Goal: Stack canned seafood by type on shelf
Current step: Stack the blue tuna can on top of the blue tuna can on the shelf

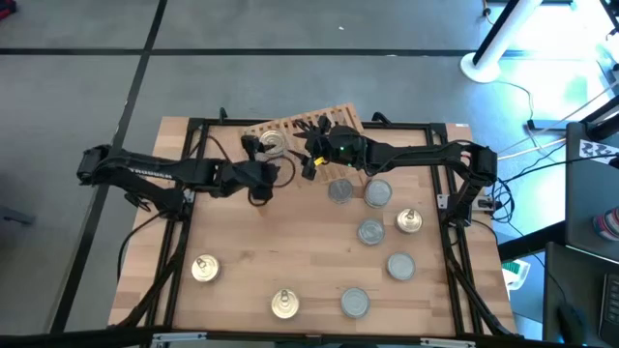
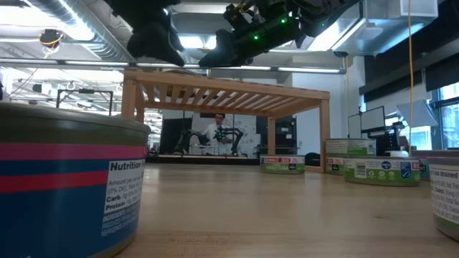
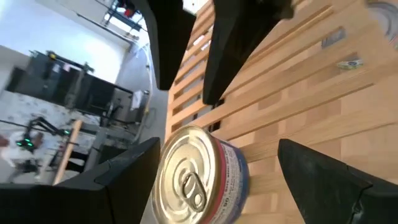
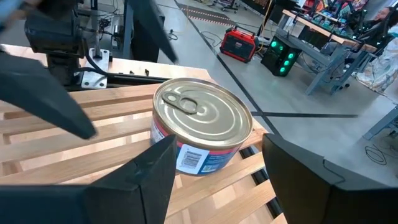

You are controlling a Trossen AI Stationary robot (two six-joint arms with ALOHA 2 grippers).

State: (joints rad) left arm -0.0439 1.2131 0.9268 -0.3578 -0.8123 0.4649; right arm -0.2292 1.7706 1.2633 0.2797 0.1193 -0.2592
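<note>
A gold-topped tin (image 1: 274, 143) of canned seafood stands upright, its bottom on the slats of the wooden shelf (image 1: 329, 118) at the table's far middle. My left gripper (image 1: 263, 164) is open at the tin's near-left side. In the left wrist view its fingers stand on either side of the tin (image 3: 199, 174) with gaps. My right gripper (image 1: 311, 150) is open just right of the tin. In the right wrist view the tin (image 4: 202, 127) stands beyond the fingertips, untouched.
Several silver-topped tins (image 1: 370, 232) stand on the right half of the table, with one gold tin (image 1: 409, 221) among them. Two more gold tins (image 1: 204, 268) (image 1: 284, 305) stand near the front left. A blue and pink tin (image 2: 64, 186) fills the low view's near left.
</note>
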